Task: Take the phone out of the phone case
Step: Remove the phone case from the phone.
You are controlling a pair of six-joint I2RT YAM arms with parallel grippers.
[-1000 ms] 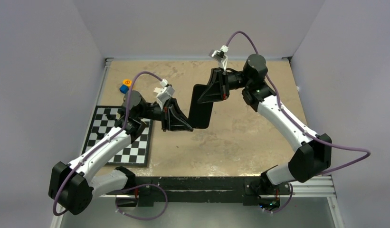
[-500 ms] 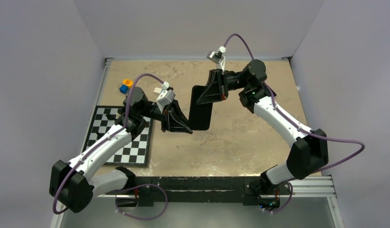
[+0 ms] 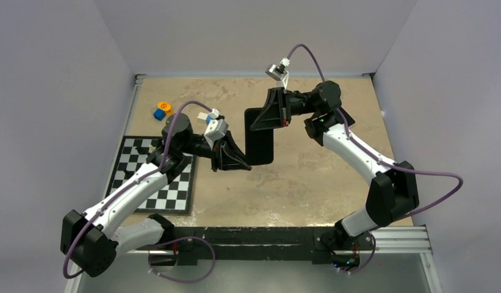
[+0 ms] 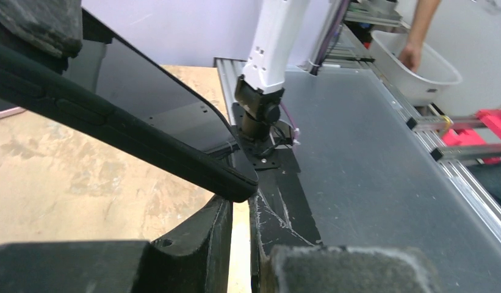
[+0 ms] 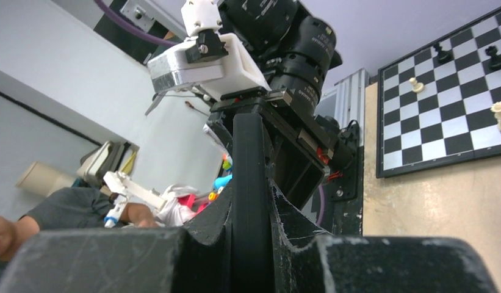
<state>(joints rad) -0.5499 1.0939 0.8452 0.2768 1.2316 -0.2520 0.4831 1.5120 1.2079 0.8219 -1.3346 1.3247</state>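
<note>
Two grippers share the phone [image 3: 259,139], which sits in its black phone case [image 4: 83,107], up in the air over the table [image 3: 309,177]. The left gripper [image 3: 246,163] pinches the lower corner, jaws nearly closed. The right gripper [image 3: 255,125] clamps the top end just as tight.

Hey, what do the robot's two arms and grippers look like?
The left arm and right arm have white shells with black joints, each trailed by a purple cable. The left gripper and right gripper are black, wedge-shaped, each topped by a white-mounted camera.
</note>
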